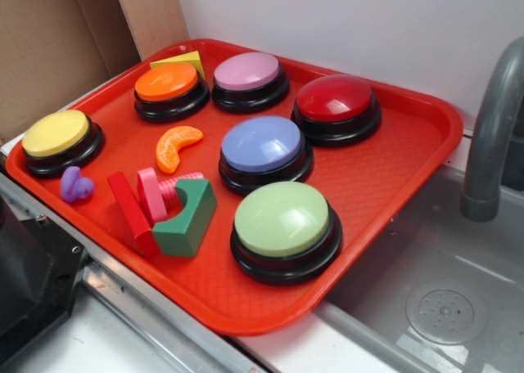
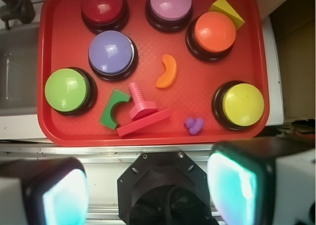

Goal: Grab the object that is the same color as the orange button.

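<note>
The object, a small glossy orange crescent segment (image 1: 177,146) (image 2: 168,71), lies on the red tray (image 1: 393,177) (image 2: 197,89), between the orange button (image 1: 170,88) (image 2: 214,32) and a blue-violet button. In the wrist view my gripper (image 2: 148,190) hangs high above the near side of the tray, over the metal rail and the black robot base. Its two fingers (image 2: 61,195) stand wide apart at the bottom corners of that view with nothing between them. The gripper does not show in the exterior view.
Also on the tray are yellow (image 1: 56,134), pink (image 1: 248,73), red (image 1: 335,100), blue-violet (image 1: 263,146) and green (image 1: 282,219) buttons, a yellow wedge (image 1: 184,60), a green arch block (image 1: 188,219), a pink bolt (image 1: 155,191), a red bar (image 1: 129,211) and a purple toy (image 1: 75,185). A sink and grey faucet (image 1: 491,136) lie right.
</note>
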Motion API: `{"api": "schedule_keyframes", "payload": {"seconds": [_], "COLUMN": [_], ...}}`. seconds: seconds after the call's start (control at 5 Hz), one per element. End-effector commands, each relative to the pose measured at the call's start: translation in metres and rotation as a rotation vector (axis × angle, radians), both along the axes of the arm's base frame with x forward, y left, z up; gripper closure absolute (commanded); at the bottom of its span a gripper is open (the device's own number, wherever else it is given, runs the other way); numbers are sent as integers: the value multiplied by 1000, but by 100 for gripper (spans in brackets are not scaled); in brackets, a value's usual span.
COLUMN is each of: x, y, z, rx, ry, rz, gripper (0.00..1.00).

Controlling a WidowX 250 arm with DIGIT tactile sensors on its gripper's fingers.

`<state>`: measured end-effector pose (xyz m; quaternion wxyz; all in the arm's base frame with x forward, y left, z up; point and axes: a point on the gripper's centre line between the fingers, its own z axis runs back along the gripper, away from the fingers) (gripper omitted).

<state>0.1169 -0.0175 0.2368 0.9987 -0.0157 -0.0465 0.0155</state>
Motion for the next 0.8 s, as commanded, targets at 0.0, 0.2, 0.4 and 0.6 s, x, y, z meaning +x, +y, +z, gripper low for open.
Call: {"api": "schedule_keyframes", "payload": {"seconds": [0.0,0.2,0.4,0.6], "x": [0,26,52,76], "y": [0,7,14,26], "z": [0,-18,-39,-69], "rx": [0,27,52,97], "ry": [0,-9,-37,-32], "rz": [0,-38,-36,14], "gripper": [0,0,0,0]}}
